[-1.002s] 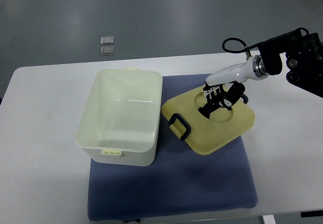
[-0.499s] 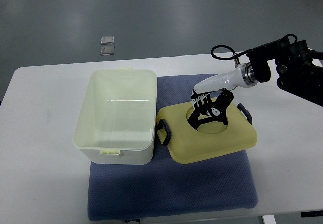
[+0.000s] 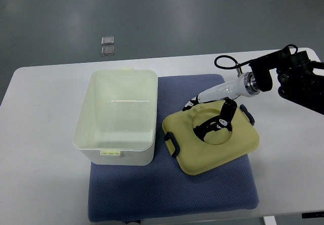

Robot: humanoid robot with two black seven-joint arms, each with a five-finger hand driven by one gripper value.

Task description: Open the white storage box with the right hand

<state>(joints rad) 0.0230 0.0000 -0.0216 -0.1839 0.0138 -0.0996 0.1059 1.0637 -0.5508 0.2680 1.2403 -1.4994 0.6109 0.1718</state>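
The box (image 3: 117, 116) stands open; its lid (image 3: 212, 141) lies beside it on the mat (image 3: 172, 194). The right robot hand (image 3: 215, 121) is spread over the lid, holding nothing. It should be lifted straight up so the lid is not dragged.

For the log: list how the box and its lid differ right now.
The box is pale white-cream; the lid is a deeper yellow. The box stands upright and open, showing nothing inside; the lid lies flat on the blue mat beside it. The lid has dark handles and a round recess, where the right hand rests; the box has neither. Both are rounded rectangles.
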